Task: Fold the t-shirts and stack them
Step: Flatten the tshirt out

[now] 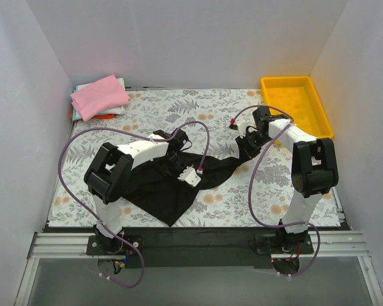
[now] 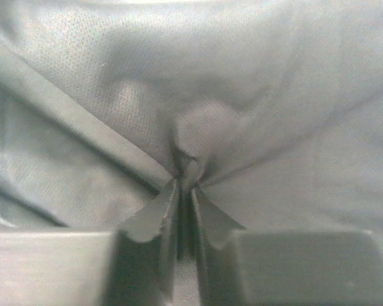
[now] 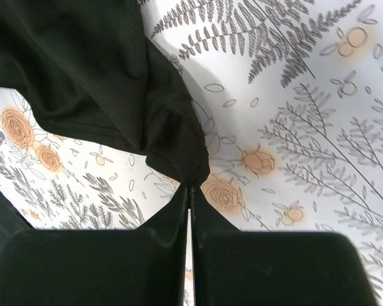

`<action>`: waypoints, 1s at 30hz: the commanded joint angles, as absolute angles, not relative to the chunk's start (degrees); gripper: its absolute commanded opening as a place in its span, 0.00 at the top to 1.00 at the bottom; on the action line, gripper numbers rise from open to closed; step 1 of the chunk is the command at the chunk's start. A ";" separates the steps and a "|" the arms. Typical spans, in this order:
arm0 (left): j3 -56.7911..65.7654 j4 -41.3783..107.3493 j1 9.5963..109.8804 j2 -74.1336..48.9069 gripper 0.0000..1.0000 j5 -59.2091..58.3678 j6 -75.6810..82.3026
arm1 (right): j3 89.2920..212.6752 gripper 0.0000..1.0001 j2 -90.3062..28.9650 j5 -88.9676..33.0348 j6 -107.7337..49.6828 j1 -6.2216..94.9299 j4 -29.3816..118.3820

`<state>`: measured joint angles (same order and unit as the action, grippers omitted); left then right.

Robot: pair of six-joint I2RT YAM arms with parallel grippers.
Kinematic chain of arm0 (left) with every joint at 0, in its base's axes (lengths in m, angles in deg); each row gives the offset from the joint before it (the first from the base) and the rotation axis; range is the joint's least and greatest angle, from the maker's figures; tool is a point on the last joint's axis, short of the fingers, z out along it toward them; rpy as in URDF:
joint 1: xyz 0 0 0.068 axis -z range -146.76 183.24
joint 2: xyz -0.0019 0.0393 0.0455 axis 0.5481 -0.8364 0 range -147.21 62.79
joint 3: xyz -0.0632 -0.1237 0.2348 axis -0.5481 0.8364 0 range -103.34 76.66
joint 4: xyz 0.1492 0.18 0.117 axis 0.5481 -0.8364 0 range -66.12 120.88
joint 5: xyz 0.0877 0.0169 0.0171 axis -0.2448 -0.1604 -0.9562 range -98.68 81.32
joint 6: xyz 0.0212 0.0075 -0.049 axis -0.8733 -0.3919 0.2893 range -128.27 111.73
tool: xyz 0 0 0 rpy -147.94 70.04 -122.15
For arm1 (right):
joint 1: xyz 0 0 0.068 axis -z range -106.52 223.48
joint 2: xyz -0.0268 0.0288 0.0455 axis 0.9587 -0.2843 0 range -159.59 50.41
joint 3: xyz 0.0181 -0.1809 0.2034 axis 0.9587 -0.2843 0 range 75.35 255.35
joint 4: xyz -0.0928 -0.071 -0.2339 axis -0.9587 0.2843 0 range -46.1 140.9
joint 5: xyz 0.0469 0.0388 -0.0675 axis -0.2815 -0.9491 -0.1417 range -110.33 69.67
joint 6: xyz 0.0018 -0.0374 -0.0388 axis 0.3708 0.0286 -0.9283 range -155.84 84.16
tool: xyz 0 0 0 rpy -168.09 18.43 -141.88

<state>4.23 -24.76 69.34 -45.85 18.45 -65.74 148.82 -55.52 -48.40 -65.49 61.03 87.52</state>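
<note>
A black t-shirt lies crumpled across the middle of the floral table, stretched between both arms. My left gripper is shut on a pinch of its cloth; in the left wrist view the fabric fills the frame and bunches at the closed fingertips. My right gripper is shut on the shirt's right corner, held just above the table; the closed tips pinch it. A folded pink t-shirt lies on a stack with pale blue and orange-red edges at the back left.
A yellow plastic tray stands at the back right corner. White walls enclose the floral tablecloth on three sides. Purple cables loop over both arms. The near table edge has a black rail.
</note>
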 commanded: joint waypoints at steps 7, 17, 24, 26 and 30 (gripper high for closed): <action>0.63 -18.96 65.51 -32.68 1.00 22.16 -52.31 | 151.10 0.99 -47.77 -45.65 -66.86 65.57 88.29; 7.83 -13.25 60.05 -23.43 1.00 23.04 -46.15 | 154.89 0.99 -47.76 -44.14 -66.25 65.75 88.90; 12.05 -12.36 59.78 -22.99 0.84 28.04 -48.43 | 156.30 0.99 -47.68 -44.06 -65.99 65.75 90.75; 12.93 -11.92 60.04 -23.51 0.83 28.67 -48.70 | 156.30 0.99 -47.76 -44.14 -66.07 65.75 90.93; 11.63 -11.31 60.40 -26.06 0.79 28.58 -48.00 | 156.12 0.99 -47.85 -44.58 -66.16 65.75 91.45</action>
